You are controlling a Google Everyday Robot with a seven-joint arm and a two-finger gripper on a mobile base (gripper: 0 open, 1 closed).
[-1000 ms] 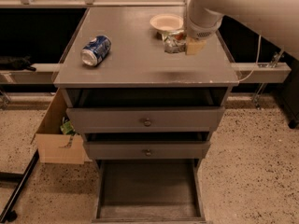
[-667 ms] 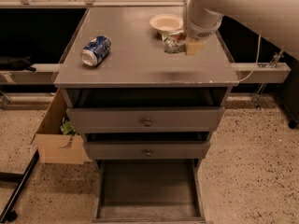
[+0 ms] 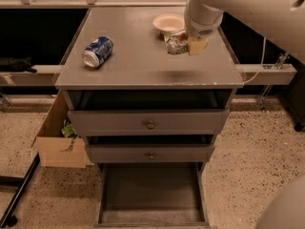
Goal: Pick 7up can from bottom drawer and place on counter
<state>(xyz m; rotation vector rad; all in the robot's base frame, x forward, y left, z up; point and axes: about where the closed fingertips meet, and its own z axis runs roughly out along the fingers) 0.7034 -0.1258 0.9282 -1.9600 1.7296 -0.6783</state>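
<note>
Dented 7up can (image 3: 175,41) at upper right of worktop (image 3: 143,68), beside pale bowl (image 3: 168,23), pincer (image 3: 189,46) closed on it, blue can (image 3: 97,51) on its side at left, bottom drawer (image 3: 150,192) open at lower centre, cardboard box (image 3: 57,151) at far left holding green item (image 3: 69,129)

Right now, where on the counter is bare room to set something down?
Bare: mid counter between the blue can and the 7up can, plus the front strip. Crowded: far right corner, where the bowl, 7up can and tool meet.
</note>
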